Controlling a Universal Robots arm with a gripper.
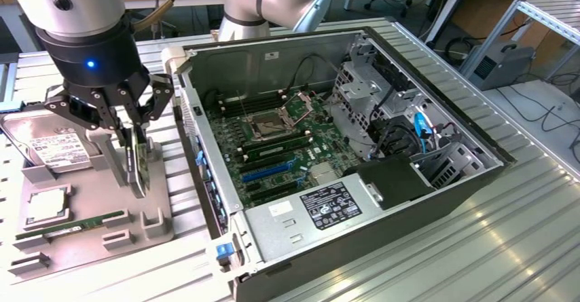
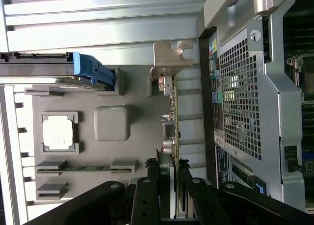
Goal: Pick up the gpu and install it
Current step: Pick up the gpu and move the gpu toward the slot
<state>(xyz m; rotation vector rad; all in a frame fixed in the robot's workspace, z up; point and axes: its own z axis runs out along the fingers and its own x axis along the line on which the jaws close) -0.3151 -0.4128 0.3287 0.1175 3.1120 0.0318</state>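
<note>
Inspecting from the console, I find the gripper [image 1: 127, 122] over the grey tray [image 1: 91, 237], its fingers [image 2: 147, 200] clamped on both faces of the gpu [image 1: 138, 170]; the card stands upright on its edge at the tray's side nearest the open computer case [image 1: 381, 220]; a hard drive [image 1: 50, 149] and memory stick [image 1: 73, 226] lie in the tray.

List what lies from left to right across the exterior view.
Boxy silver hard drive with white label → thin dark gpu card standing on edge → open grey metal computer case → dark grey box.
</note>
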